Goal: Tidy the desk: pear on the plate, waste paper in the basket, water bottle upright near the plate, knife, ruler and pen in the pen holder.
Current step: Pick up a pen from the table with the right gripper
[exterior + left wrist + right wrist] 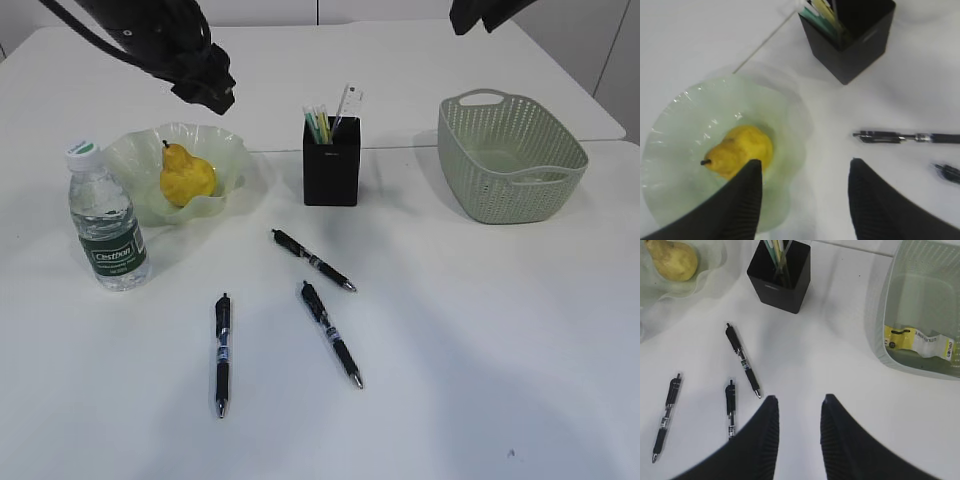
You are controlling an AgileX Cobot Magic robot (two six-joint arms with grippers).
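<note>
Lettering first: from the exterior view the bottle (108,222) stands upright just left of the plate (222,150), and its dark green label reads something like "Cestbon", with smaller print under it too fine for me to read. The pear (185,175) sits on the plate. The holder (331,160) carries a small front label I cannot make out, and the ruler (347,105) pokes out of it beside some pale sticks. Three pens lie loose on the desk (480,330): far pen (313,260), left pen (222,353), right pen (331,333). The basket (512,155) stands at the right. My left claw (205,85) hangs above the plate; my right arm shows only as a dark shape at the top edge.

Through my left wrist, my left claw (805,200) stands about half open with nothing between the fingers, above the plate's (680,110) edge, the pear (742,150) beside the left finger.

Through my right wrist, my right claw (799,437) is parted more narrowly and holds nothing, above bare desk. The paper (920,340) lies inside the basket (880,305); its print is blurred.
</note>
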